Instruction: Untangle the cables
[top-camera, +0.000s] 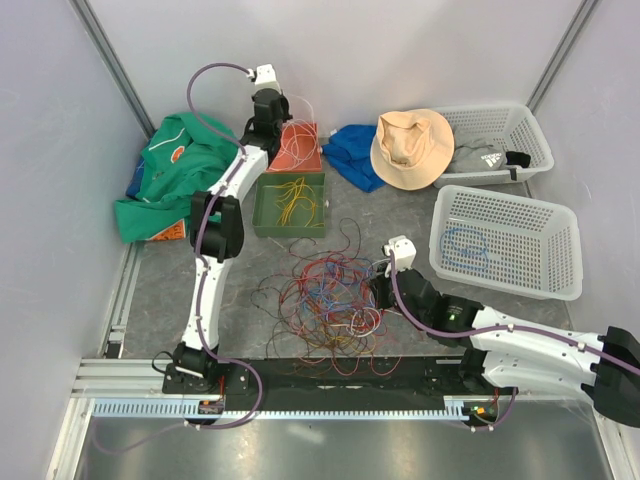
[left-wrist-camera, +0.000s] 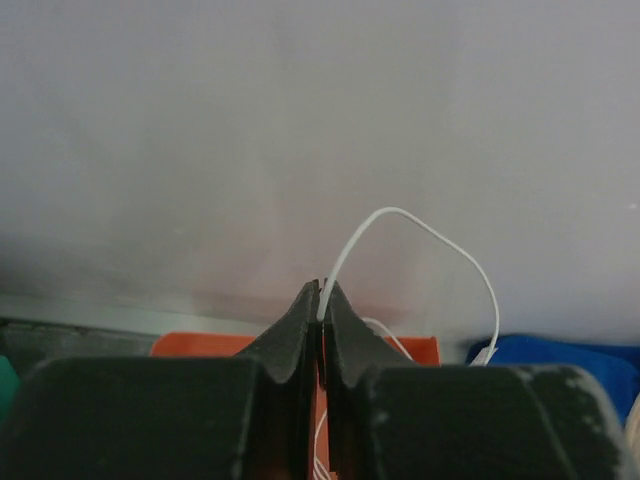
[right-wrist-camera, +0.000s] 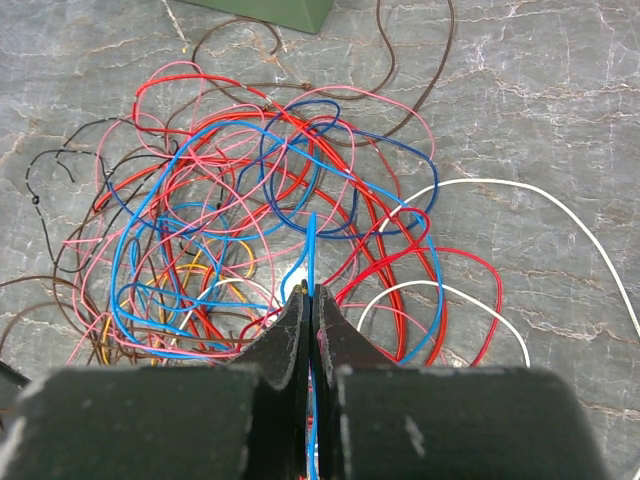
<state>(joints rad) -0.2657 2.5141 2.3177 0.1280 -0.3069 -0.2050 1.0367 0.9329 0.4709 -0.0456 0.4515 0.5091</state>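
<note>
My right gripper (right-wrist-camera: 310, 297), nearer the tangle of cables (top-camera: 325, 295) lying just on the near side of the green tray (top-camera: 290, 231), is pinched closed on a light-blue cable (right-wrist-camera: 311, 245) running straight ahead from its tips towards that tray, while my left gripper (left-wrist-camera: 320, 292), beyond the tray, is clamped on a white cable (left-wrist-camera: 420, 225)

The left arm (top-camera: 215, 225) stretches far back, its left end effector (left-wrist-camera: 320, 290) pinched closed. The right arm (top-camera: 500, 335) lies low, its right end effector (right-wrist-camera: 308, 295) also closed.

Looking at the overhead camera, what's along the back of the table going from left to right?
Green clothing, orange box, blue cloth, tan hat, white basket.
</note>
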